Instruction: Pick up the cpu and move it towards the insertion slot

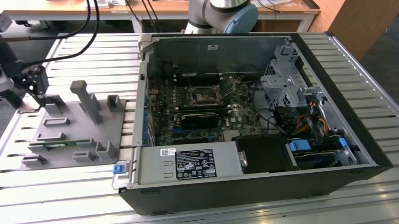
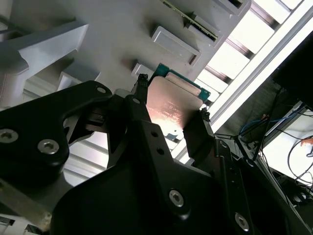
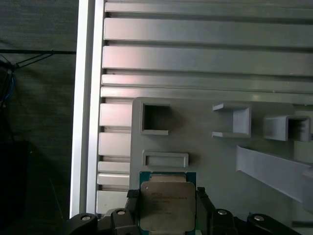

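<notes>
- The cpu [image 3: 167, 205] has a silvery-white top and a green rim; in the second wrist view its top [image 2: 171, 105] carries a pinkish sheen.
- The gripper [image 2: 172, 100] is matt black, dotted with silver screw heads.
- The holder tray [image 1: 72, 130] is plain pale grey; its circuit strip [image 1: 62, 144] is green.
- The table [image 1: 93, 60] is silvery metal, striped by parallel slats.
- The insertion slot [image 1: 203, 96] has a dark centre framed in silver, on a dark green motherboard [image 1: 237, 123].
- The computer case [image 1: 262, 191] is black, with a bright blue clip [image 1: 119, 169] at its eight o'clock corner.
</notes>
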### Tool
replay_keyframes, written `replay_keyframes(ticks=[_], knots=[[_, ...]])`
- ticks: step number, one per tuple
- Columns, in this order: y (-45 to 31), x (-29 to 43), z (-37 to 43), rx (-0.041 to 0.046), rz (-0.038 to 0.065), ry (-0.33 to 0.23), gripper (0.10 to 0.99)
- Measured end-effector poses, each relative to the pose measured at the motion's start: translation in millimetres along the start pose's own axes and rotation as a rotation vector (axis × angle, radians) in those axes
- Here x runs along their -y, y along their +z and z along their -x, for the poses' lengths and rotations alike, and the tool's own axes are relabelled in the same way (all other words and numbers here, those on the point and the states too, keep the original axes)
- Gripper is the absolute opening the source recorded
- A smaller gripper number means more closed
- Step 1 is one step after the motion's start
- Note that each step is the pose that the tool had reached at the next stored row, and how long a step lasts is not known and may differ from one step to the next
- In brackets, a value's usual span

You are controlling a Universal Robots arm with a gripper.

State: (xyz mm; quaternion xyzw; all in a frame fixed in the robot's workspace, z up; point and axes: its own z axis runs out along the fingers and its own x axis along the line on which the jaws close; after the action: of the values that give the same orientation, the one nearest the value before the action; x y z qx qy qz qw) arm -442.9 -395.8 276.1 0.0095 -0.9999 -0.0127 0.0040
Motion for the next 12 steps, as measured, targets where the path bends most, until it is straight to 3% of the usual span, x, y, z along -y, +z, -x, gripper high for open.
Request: replay_keyframes(ticks=[12], knots=[[-7.7,-0.7,-0.1,-0.0001,0.0,0.0,0.541]])
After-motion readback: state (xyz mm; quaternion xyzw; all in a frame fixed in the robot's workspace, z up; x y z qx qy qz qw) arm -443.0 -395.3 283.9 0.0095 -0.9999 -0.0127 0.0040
